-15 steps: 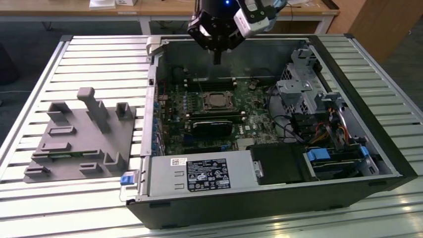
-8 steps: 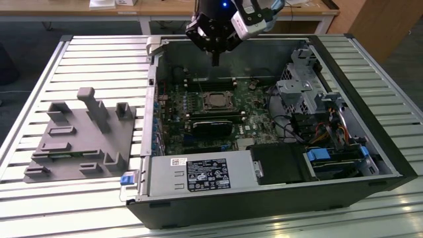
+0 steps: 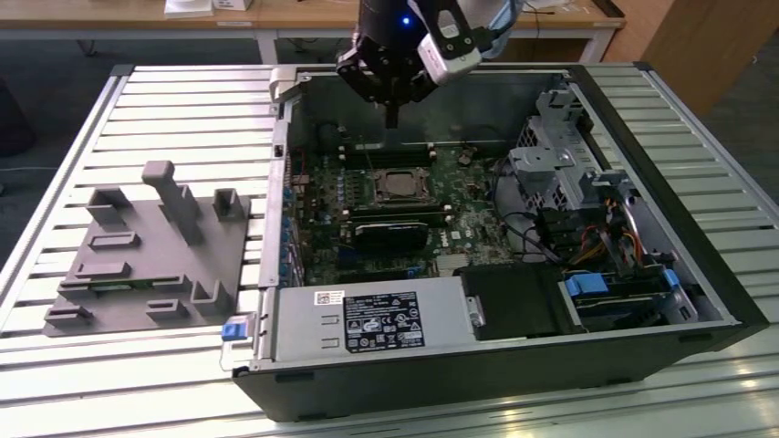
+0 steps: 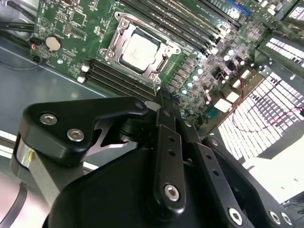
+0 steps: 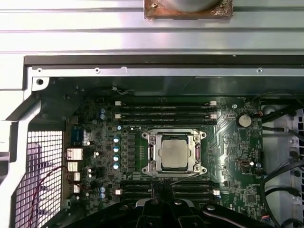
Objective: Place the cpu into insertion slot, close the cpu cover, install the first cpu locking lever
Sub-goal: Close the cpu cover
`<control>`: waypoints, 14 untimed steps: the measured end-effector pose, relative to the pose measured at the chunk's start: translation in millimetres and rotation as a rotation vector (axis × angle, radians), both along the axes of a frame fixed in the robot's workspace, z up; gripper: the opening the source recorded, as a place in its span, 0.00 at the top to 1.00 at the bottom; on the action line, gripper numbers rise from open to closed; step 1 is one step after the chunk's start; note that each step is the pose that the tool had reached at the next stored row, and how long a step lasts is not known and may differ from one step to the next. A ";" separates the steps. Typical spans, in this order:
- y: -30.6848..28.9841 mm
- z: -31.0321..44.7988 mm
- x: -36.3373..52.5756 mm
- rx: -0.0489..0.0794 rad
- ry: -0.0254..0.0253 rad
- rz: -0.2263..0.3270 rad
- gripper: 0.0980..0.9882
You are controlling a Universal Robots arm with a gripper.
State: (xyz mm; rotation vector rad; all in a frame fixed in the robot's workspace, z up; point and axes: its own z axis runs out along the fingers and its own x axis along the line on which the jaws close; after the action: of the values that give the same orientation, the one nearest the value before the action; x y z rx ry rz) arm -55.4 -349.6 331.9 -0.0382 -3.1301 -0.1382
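the cpu [image 3: 397, 186] sits framed by the cpu cover [image 5: 152, 156], which looks flat on the motherboard [image 3: 469, 239]. in the exterior view the gripper [image 3: 389, 121] hangs at twelve o'clock of the cpu, fingers [image 4: 164, 142] pinched together, empty (the lever i can't make out). i'd push the lever slowly, tips together, watching for slip.
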 end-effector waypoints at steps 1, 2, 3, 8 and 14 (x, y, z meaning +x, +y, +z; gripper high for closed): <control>0.0 -1.8 0.0 -0.001 0.0000 0.000 0.99; 0.0 -3.5 0.0 -0.002 0.0000 0.000 0.99; 0.0 -4.9 0.0 -0.002 0.0000 0.000 0.99; 0.0 -7.9 -1.0 -0.002 -0.0001 0.000 0.99; 1.1 -13.7 -8.2 -0.002 -0.0002 0.000 0.99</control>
State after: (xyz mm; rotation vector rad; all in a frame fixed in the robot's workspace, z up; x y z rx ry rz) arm -63.7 -348.5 318.2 -0.0378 -3.1305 -0.1346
